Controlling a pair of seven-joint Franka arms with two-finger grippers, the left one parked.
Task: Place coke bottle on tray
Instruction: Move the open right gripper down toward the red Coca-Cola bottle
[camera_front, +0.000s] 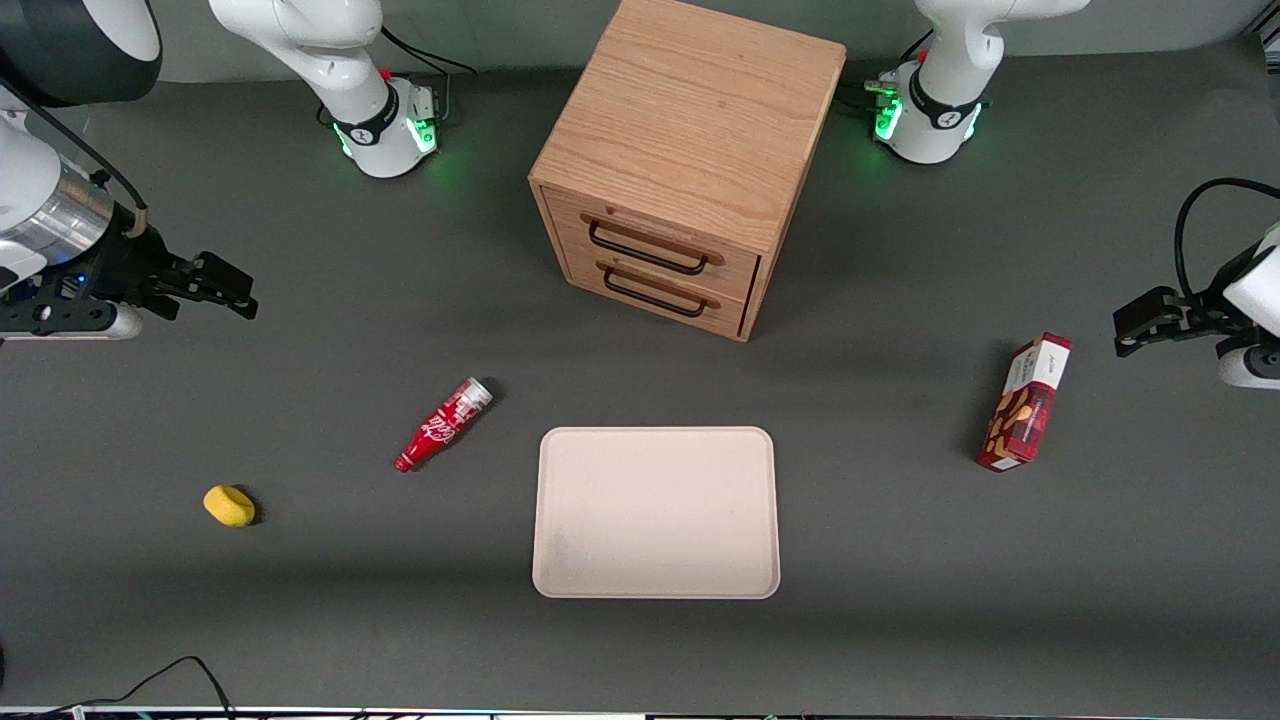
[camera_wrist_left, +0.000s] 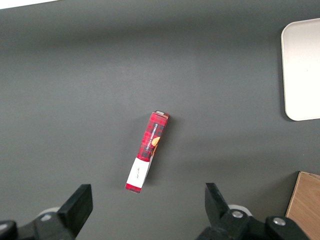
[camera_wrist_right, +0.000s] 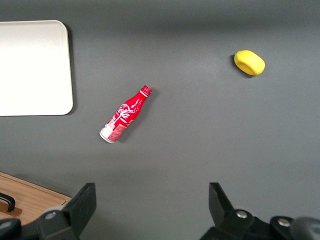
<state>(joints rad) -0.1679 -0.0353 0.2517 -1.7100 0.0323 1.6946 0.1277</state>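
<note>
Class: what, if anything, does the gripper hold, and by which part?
Nothing. The gripper hangs open above the table; the coke bottle lies untouched beside the tray.

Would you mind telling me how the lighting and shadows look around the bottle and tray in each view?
Front view: even, soft light; the coke bottle lies on the table and the tray shows no glare; broad faint shadow bands cross the table. Right wrist view: bottle sharp with a thin shadow, the open gripper dark at the frame edge. Left wrist view: only a tray corner, evenly lit.
</note>
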